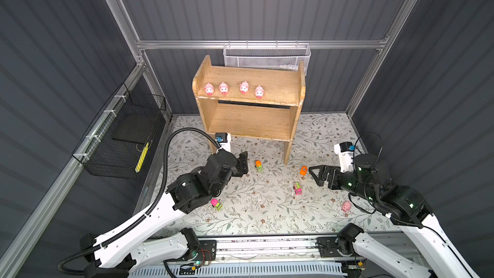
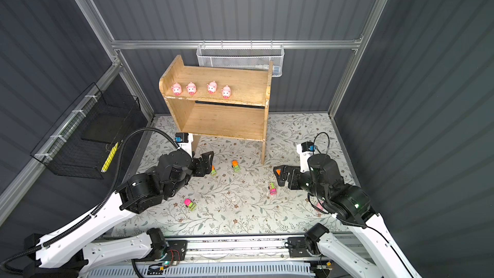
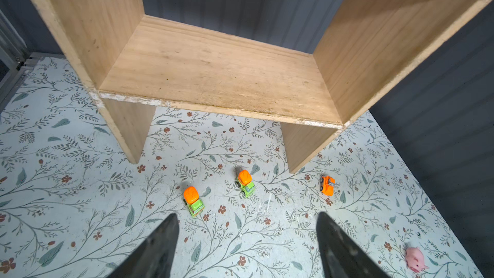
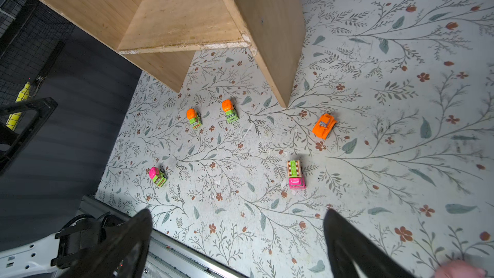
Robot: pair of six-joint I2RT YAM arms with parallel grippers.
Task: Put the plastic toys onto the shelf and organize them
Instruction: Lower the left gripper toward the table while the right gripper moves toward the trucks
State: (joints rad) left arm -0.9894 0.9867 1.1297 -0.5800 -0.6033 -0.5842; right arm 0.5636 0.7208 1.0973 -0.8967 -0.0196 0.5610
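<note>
- One wooden shelf (image 1: 280, 84) with two tiers stands on its legs at the back of the flowered tabletop (image 1: 254, 217).
- There are five pigs in all. Four pigs (image 1: 223, 88) sit in a row on the top tier, toward its left end, with their snouts to the front. They sit as two close together, a gap, then two more.
- The fifth pig (image 1: 346, 206) lies on the tabletop, well apart from the shelf and just beside the right arm (image 1: 401, 204).
- There are five vehicles in all, every one on the tabletop in front of the shelf.
- Two are green with orange tops. The left orange-top truck (image 4: 194, 118) and the right orange-top truck (image 4: 230, 112) stand side by side near the shelf's legs.
- One is an all-orange vehicle (image 4: 324, 126), near the shelf's right leg and close to the tip of the right hand in both top views.
- One is a pink-cab truck (image 4: 295, 175) with a striped back, about mid-tabletop.
- One is a pink-top truck (image 4: 157, 175), nearest the front edge and just beside the left arm (image 1: 187, 188).
- There are two hands. The left hand (image 3: 247, 215) has its fingers spread with nothing between them, and hangs well above the tabletop before the shelf's left leg. The left orange-top truck is just ahead of it.
- The right hand (image 4: 238, 211) has its fingers spread wide and is empty. It points toward the middle of the tabletop.
- There are two baskets. A white basket (image 1: 267, 56) hangs on the back rail behind the shelf. A black basket (image 1: 120, 140) hangs on the left wall with one yellow thing (image 1: 141, 157) inside.
</note>
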